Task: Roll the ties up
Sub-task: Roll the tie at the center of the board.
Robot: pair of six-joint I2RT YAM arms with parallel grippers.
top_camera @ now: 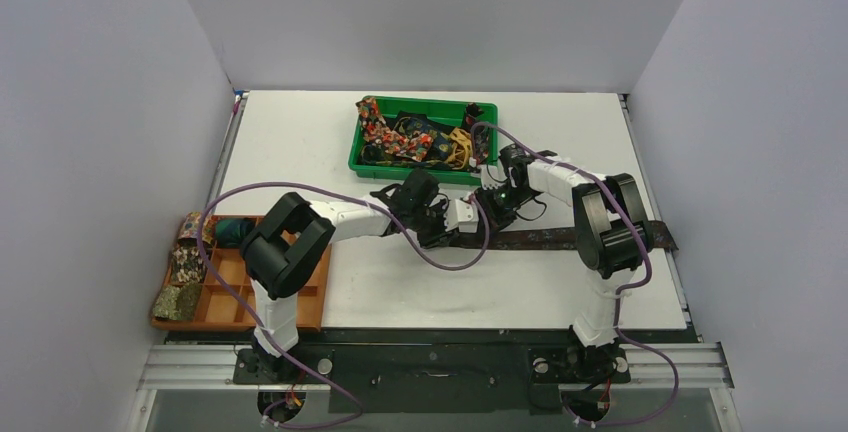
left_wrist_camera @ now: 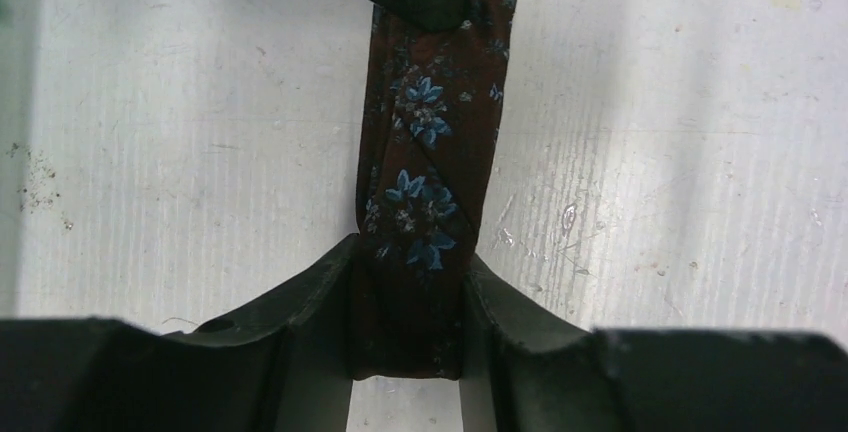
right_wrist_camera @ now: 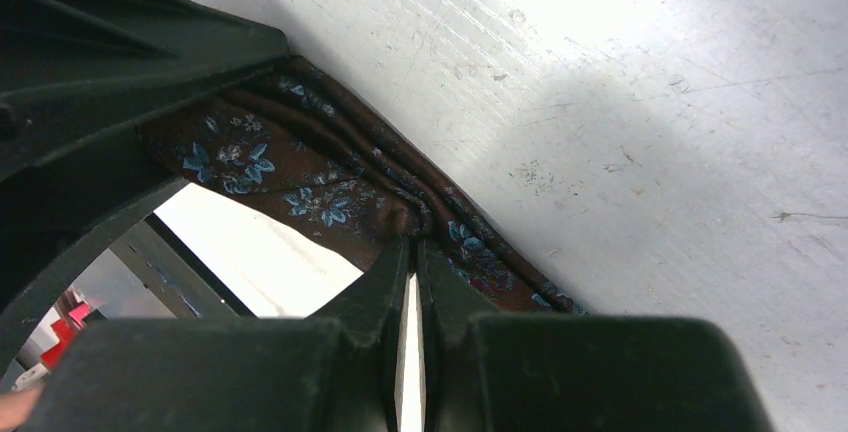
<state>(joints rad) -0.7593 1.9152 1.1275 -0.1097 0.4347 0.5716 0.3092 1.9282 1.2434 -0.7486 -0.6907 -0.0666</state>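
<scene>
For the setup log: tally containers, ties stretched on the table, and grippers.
Containers: 2, green plastic bin, orange compartmented tray.
Ties stretched out: 1, brown blue-flowered fabric tie.
Grippers: 2, left gripper, right gripper.
Total: 5.

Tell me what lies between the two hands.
A short stretch of the brown floral tie, gripped by both the left hand and right hand; the left wrist view shows it.
</scene>
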